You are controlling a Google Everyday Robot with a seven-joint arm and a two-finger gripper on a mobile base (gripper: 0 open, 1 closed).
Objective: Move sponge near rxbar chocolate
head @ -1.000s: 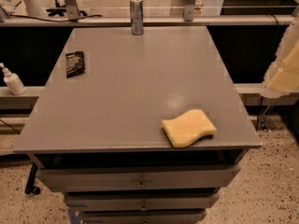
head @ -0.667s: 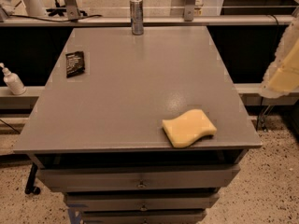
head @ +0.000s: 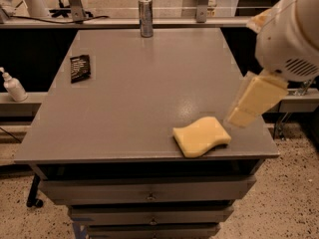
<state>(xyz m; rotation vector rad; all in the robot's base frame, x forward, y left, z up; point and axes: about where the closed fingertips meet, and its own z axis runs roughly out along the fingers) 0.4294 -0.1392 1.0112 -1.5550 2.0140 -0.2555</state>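
The sponge (head: 202,136), a pale yellow wavy foam block, lies flat near the front right corner of the grey table (head: 149,93). The rxbar chocolate (head: 79,67), a small dark flat wrapper, lies near the table's left edge, far from the sponge. My gripper (head: 244,114) hangs from the white arm (head: 291,34) at the right, just right of and slightly above the sponge, over the table's right edge. It holds nothing that I can see.
A silver can (head: 145,17) stands upright at the back middle of the table. A white pump bottle (head: 12,86) sits on a lower ledge to the left. Drawers (head: 149,195) are below the tabletop. Speckled floor surrounds the table.
The arm has come in from the right edge and down, bringing the gripper close to the sponge's right side. The sponge, wrapper and can have not moved.
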